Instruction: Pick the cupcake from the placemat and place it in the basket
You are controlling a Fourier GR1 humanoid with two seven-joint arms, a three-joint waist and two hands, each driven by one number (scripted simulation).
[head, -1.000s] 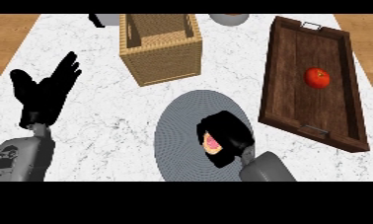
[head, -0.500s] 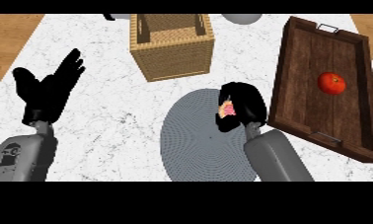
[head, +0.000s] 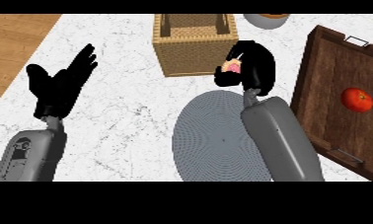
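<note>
Right hand: black right hand [head: 253, 67] curled round the pink-frosted cupcake [head: 234, 66], beside the square woven wicker basket [head: 194, 45].
Left hand: black left hand [head: 59, 86] spread wide.

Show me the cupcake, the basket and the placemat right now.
cupcake [head: 234, 67], head view, pink part showing inside the right robot hand [head: 256, 62].
basket [head: 193, 55], head view, front woven wall.
placemat [head: 211, 139], head view, bare grey middle.

The black right hand [head: 251, 67], curled round the pink-frosted cupcake [head: 234, 66], rose off the round grey woven placemat [head: 215, 139] toward the square wicker basket [head: 195, 45].
</note>
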